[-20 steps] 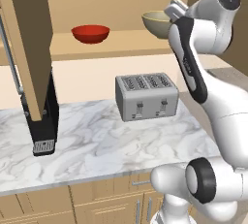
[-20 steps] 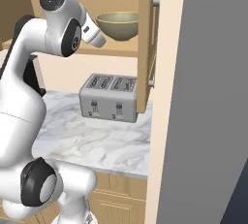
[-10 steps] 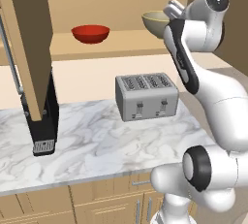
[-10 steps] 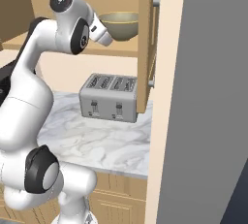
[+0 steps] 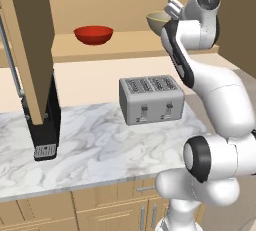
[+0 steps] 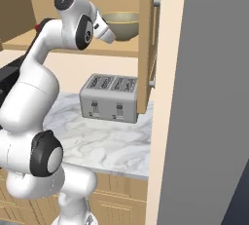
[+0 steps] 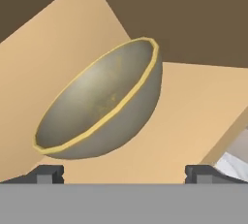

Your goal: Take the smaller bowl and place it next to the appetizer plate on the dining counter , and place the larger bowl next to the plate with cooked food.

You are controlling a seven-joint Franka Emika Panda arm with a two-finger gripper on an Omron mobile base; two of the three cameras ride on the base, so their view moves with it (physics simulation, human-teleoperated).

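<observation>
1. We see the larger bowl [image 7: 104,104] sitting on a wooden shelf [image 5: 120,47] inside an open cupboard, up above the marble surface [image 5: 100,145].
2. Our claw [image 7: 124,173] is right in front of this bowl, very near it, but not touching it.
3. The two fingers [image 7: 47,173] of the claw are wide apart, and they hold nothing.
4. From the hand, the bowl looks tilted, and we can see its yellow rim and its speckled inside.
5. The smaller bowl [image 5: 93,34] sits on the same shelf, well apart from the big one, further to the left.
6. It is red and shiny, and it stands upright.
7. Below the shelf, a silver toaster [image 5: 151,100] stands on the surface, near the back wall.
8. A black machine [image 5: 44,130] stands on the left part of the surface, under an open cupboard door [image 5: 30,45].
9. Our white arm reaches up from below, past the toaster, to the shelf by the big bowl.
</observation>
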